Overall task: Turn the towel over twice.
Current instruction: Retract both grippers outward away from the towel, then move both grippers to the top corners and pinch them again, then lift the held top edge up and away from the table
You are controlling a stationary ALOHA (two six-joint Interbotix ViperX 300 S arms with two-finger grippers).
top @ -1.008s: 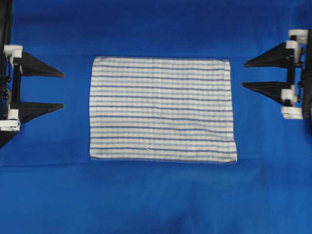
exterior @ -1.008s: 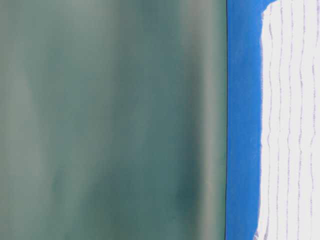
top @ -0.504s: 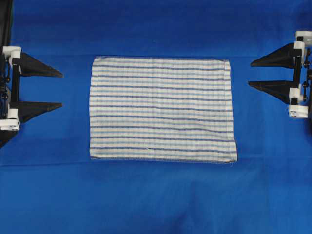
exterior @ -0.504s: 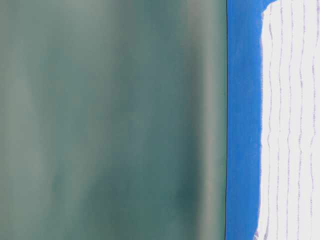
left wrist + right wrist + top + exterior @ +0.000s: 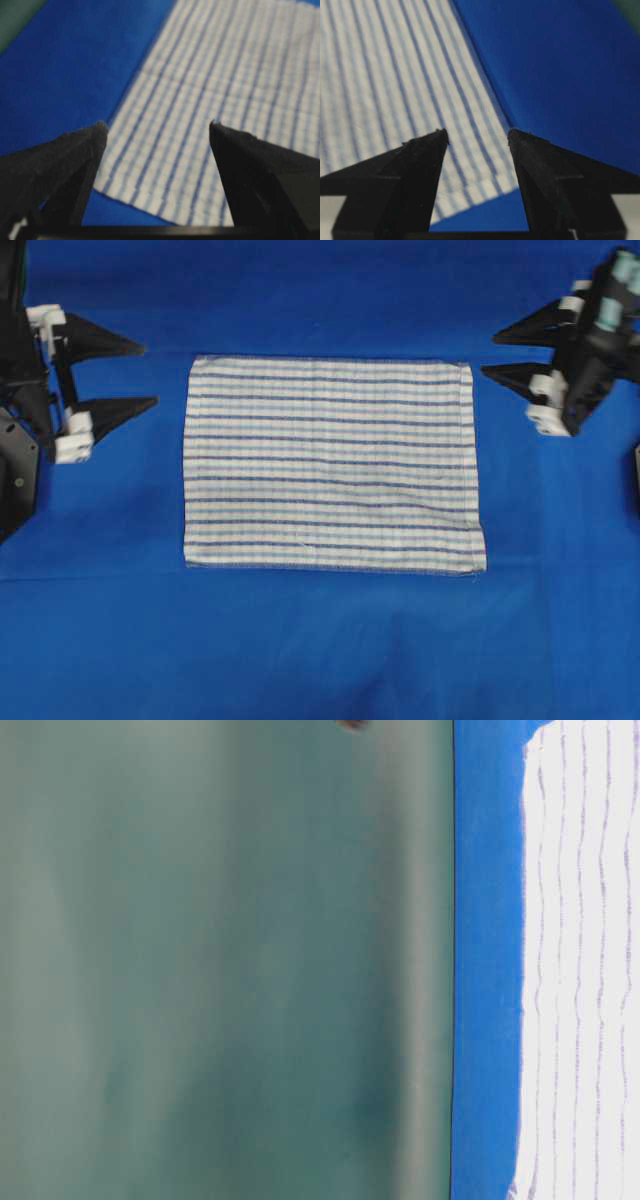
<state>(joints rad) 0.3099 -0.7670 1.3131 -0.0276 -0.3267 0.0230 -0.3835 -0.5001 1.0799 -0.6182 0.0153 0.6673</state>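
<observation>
The towel (image 5: 333, 462) lies flat in the middle of the blue cover, a white rectangle with thin blue stripes; its long edge also runs along the table-level view (image 5: 580, 970). My left gripper (image 5: 150, 373) hovers open just off the towel's far left corner, nothing between its fingers. In the left wrist view the left gripper (image 5: 156, 125) frames that corner of the towel (image 5: 210, 90). My right gripper (image 5: 488, 353) stands open off the far right corner. The right wrist view has the right gripper (image 5: 477, 132) over the towel's corner (image 5: 395, 75).
The blue cloth cover (image 5: 320, 640) spreads all around the towel, with a faint crease toward the front. A green backdrop (image 5: 220, 960) stands beyond the table's edge. A dark bit of an arm (image 5: 350, 724) pokes into the table-level view.
Both grippers have swung toward the far side of the table and inward, now pointing at the towel's far corners. The towel has not moved.
</observation>
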